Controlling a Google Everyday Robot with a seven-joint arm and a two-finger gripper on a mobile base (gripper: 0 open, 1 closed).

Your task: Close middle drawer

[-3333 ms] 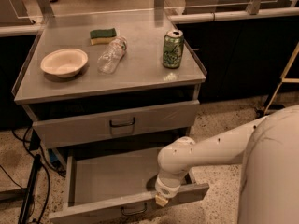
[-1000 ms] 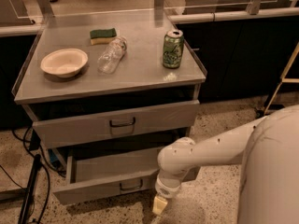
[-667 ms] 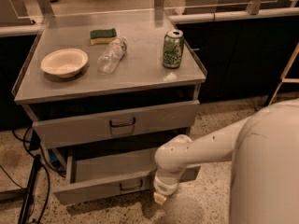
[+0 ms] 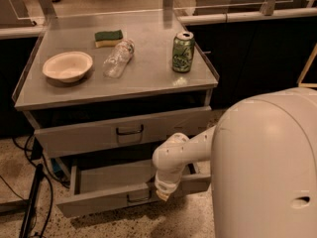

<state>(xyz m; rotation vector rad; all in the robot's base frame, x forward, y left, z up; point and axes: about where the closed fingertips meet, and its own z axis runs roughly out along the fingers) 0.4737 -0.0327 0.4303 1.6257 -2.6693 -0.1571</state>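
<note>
The middle drawer (image 4: 111,180) is a wide, shallow grey tray below the cabinet's taller-fronted drawer (image 4: 89,135). It stands partly open, with its inside floor showing. Its narrow front panel (image 4: 94,202) carries a small dark bar handle (image 4: 139,198). My gripper (image 4: 163,193) hangs at the end of the white arm (image 4: 181,155), right at the front panel, just right of the handle. I cannot tell whether it touches the panel.
On the cabinet top (image 4: 148,78) stand a beige bowl (image 4: 67,66), a lying clear plastic bottle (image 4: 119,57), a green sponge (image 4: 109,37) and a green can (image 4: 183,51). Cables (image 4: 32,207) lie on the floor at left. My white body (image 4: 267,167) fills the lower right.
The middle drawer has slid well inward since the earliest frame. Over the last second the drawer has held still, and my gripper has moved in toward the front panel.
</note>
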